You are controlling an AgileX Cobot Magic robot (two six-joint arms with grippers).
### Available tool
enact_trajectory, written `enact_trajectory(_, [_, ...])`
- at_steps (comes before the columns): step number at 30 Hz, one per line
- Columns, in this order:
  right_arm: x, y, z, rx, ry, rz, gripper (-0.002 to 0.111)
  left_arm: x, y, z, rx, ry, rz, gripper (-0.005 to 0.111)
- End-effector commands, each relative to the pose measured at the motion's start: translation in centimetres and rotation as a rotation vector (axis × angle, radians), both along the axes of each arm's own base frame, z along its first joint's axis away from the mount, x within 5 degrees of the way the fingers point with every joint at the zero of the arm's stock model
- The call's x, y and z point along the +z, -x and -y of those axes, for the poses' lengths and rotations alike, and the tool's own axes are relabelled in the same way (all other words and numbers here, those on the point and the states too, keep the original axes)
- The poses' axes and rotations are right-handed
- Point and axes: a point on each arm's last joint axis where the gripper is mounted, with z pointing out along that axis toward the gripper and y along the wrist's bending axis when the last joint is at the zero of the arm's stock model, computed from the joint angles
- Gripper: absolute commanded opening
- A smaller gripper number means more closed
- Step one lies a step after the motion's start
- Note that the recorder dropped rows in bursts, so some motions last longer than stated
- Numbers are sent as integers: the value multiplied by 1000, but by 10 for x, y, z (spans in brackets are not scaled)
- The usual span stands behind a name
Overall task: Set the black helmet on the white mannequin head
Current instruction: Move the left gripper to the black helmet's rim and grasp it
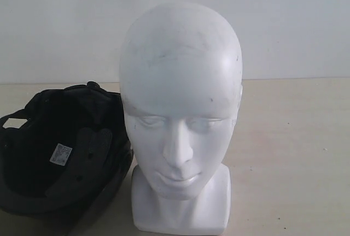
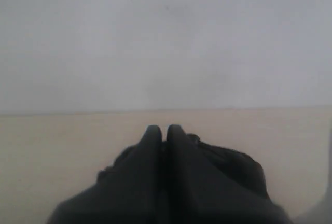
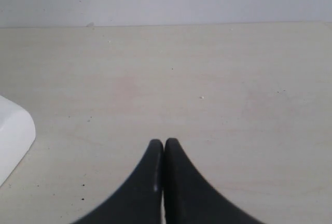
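1. Left gripper [image 2: 162, 130]: jaws pressed together, nothing between them. Right gripper [image 3: 164, 143]: same, closed and empty, over bare table [image 3: 218, 79].
2. Neither arm shows in the exterior view. Step in hand looks like the approach; helmet not yet grasped.
3. Black helmet [image 1: 65, 154] lies just beside the white mannequin head [image 1: 180, 121], on its left-arm side by the neck base, opening up. Touching or not: can't tell.
4. Helmet bowl holds only its own padded lining and a white label [image 1: 60, 154].
5. Next, I'd judge: open the jaws, take the rim, flip it, lower it over the head's crown.
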Motion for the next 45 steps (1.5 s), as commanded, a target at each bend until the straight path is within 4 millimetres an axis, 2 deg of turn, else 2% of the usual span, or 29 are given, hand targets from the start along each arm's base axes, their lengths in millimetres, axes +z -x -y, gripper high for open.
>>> enact_trajectory(1, [1,0,0,3,7,10,0,-13,6,26,-184,-8,-156,4])
enact_trajectory(3, [1,0,0,3,7,10,0,-25,8,45,-321,-58,-197,4])
enact_trajectory(8, [1,0,0,3,7,10,0,-50,1,68,-423,-70,-235,4])
enact_trajectory(20, [1,0,0,3,7,10,0,-95,-39,92,-409,-99,-375,5])
enact_trajectory(22, [1,0,0,3,7,10,0,-100,-43,94,-409,-105,-399,12])
enact_trajectory(24, [1,0,0,3,7,10,0,-103,-45,95,-409,-109,-414,24])
enact_trajectory(28, [1,0,0,3,7,10,0,-102,-49,97,-399,-88,-416,59])
enact_trajectory(30, [1,0,0,3,7,10,0,-100,-50,97,-379,-47,-416,68])
enact_trajectory(45, [1,0,0,3,7,10,0,-119,-65,103,-350,-44,-448,70])
